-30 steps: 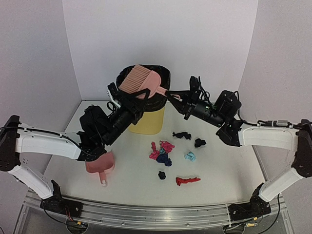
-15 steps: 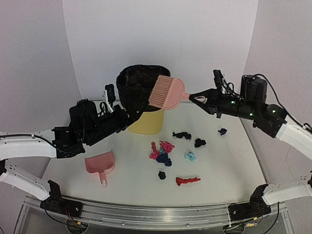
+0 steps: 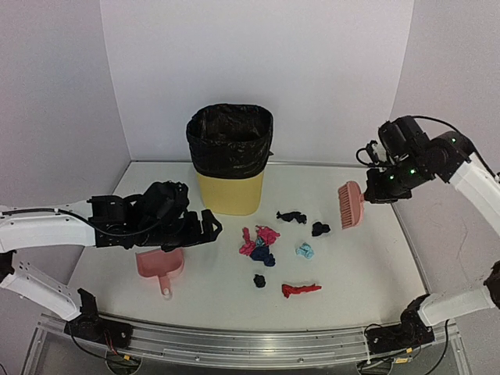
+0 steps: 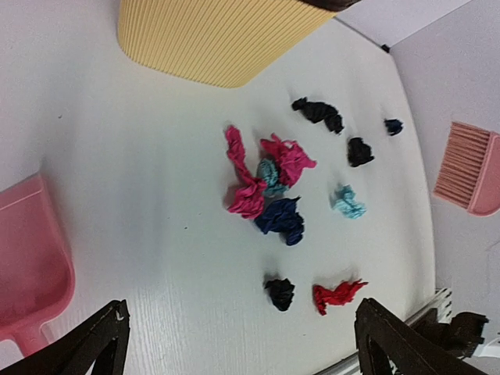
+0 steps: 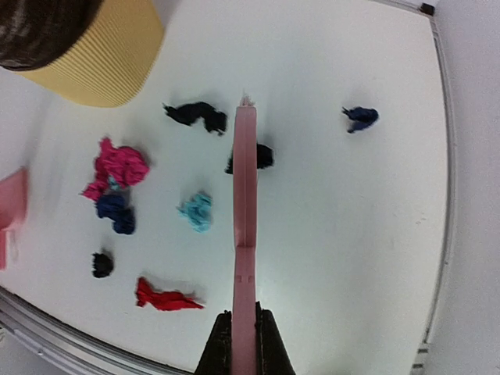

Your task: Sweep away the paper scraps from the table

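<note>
While the paper scraps point(image 3: 267, 234) lie loosely scattered on the table point(image 3: 359, 266) between its centre and right edge, we see the right gripper point(image 5: 244, 332) clamped tight on a pink brush point(image 3: 349, 205) held in the air near that edge. The left gripper point(image 4: 242, 312) gapes wide and empty beside a pink dustpan point(image 3: 160, 264) toward the front-left corner.

Crumpled paper scraps point(image 3: 267, 234) lie scattered on my white table point(image 3: 367, 266).
Magenta, navy and teal wads bunch just ahead of my left gripper point(image 3: 212, 232); black, teal and red ones lie loose beyond, below my right gripper point(image 3: 373, 190).
</note>
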### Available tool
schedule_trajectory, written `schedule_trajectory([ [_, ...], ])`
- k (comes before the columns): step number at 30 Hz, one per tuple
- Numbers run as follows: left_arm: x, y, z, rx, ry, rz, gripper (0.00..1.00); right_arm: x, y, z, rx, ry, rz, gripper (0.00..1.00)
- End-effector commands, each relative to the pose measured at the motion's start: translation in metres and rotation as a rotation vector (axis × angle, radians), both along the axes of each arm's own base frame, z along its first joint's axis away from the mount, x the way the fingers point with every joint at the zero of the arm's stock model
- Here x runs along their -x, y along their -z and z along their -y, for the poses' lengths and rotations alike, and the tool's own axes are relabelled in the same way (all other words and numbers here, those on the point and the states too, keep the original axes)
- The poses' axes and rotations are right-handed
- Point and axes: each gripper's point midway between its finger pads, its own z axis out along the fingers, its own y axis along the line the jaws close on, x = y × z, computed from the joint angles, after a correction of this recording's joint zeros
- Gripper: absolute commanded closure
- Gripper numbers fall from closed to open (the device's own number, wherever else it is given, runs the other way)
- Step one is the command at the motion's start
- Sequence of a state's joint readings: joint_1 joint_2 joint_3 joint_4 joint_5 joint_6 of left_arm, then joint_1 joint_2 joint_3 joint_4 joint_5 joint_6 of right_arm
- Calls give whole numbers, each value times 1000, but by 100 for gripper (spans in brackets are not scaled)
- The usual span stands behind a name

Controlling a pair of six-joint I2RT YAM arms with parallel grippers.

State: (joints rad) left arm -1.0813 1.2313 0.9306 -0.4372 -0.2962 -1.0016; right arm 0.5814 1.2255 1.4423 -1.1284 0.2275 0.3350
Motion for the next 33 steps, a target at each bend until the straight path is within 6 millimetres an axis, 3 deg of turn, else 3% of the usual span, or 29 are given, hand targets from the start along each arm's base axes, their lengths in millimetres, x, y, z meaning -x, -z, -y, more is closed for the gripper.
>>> schedule_trajectory([
  [1, -1, 8, -2, -136, -9, -55, 0, -18, 30, 49, 221, -23, -199, 100],
  [5, -6, 7, 11, -147, 21, -44, 0, -51, 50, 73, 389, -108, -304, 100],
  [13, -5, 8, -2, -153, -10, -28, 0, -122, 70, 159, 686, -5, -396, 100],
  [16, -7, 3, -4, -140, -22, -8, 0, -147, 83, 179, 756, 11, -433, 100],
  [24, -16, -13, 4, -138, -8, 53, 0, -199, 119, 175, 767, -25, -451, 100],
  [28, -19, -13, 13, -138, 10, 55, 0, -200, 134, 162, 694, -28, -464, 100],
  [33, -21, -10, 23, -143, 45, 68, 0, -192, 150, 122, 594, -93, -455, 100],
])
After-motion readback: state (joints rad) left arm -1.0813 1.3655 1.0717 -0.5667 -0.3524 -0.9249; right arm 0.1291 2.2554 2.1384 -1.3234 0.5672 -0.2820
